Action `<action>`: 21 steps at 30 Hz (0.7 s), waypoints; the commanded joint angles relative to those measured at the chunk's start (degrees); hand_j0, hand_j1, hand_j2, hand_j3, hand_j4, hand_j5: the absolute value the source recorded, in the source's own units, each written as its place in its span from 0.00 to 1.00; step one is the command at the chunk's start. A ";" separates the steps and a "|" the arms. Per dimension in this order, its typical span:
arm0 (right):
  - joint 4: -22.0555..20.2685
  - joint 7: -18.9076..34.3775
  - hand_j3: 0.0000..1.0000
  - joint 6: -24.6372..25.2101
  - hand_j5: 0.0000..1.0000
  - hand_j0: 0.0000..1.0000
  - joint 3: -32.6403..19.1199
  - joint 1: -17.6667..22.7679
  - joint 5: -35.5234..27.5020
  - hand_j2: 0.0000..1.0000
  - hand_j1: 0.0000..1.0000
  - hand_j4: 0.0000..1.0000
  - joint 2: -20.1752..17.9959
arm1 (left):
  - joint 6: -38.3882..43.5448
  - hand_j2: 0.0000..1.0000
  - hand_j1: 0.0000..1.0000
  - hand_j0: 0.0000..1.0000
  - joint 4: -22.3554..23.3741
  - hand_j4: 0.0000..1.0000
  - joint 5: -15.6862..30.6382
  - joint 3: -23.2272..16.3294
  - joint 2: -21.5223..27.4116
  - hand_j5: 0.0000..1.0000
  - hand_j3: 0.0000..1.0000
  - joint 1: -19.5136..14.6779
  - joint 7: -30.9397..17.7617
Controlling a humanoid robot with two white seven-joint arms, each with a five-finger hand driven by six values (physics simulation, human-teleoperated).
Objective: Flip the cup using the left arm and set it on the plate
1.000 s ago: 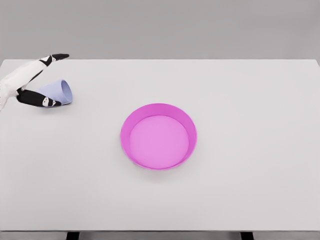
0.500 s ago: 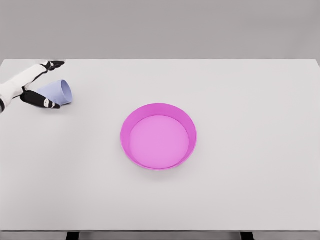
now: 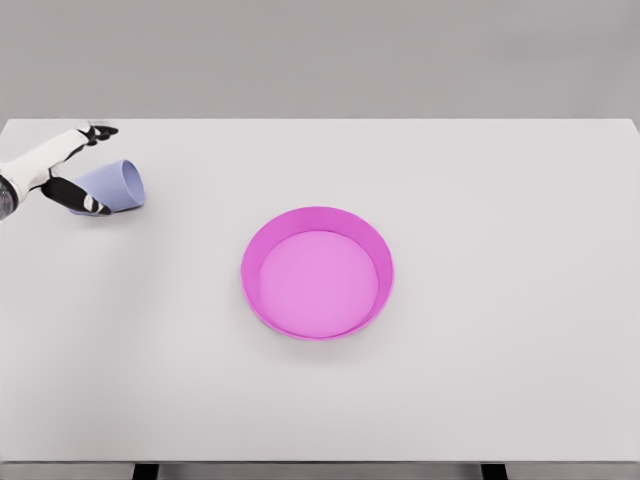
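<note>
1. Head view, the left hand (image 3: 55,172): it comes in at the left edge of the counter (image 3: 500,380), close to the far left corner. Only the hand and a short piece of white forearm show.

2. Head view, the fingers (image 3: 88,133): they are spread wide. One white finger with a dark tip reaches out along the far side of the cup (image 3: 113,187), while the dark thumb (image 3: 78,198) lies along the cup's near side. The cup's narrow end sits in the gap between them. The thumb looks to be touching or just beside the cup's wall; the upper finger stands a little apart from it. From this view I cannot tell whether there is firm contact, and the fingers are not closed around the cup.

3. Head view, the cup: pale lavender blue, lying on its side on the counter near the left edge and toward the far left corner. Its wider end points right, toward the middle of the counter, and its narrower end points at the hand. It rests on the counter surface, not lifted.

4. Head view, the plate (image 3: 372,243): a bright magenta round dish with a raised rim, sitting flat about the middle of the counter, slightly left of centre. It is well apart from the cup and the hand, and nothing lies in it.

5. Head view, the right hand does not show.
</note>
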 commanded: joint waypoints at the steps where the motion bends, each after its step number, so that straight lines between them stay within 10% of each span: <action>1: 0.01 -0.04 1.00 0.00 1.00 1.00 0.01 0.00 0.01 1.00 1.00 1.00 0.00 | -0.02 1.00 1.00 1.00 1.16 1.00 -0.14 -1.56 -0.81 1.00 1.00 -0.09 -0.30; 21: 0.01 0.04 1.00 0.00 1.00 1.00 0.01 0.00 0.01 1.00 1.00 1.00 0.00 | -0.02 1.00 1.00 1.00 9.86 1.00 -0.22 -4.11 -6.26 1.00 1.00 -4.04 -0.48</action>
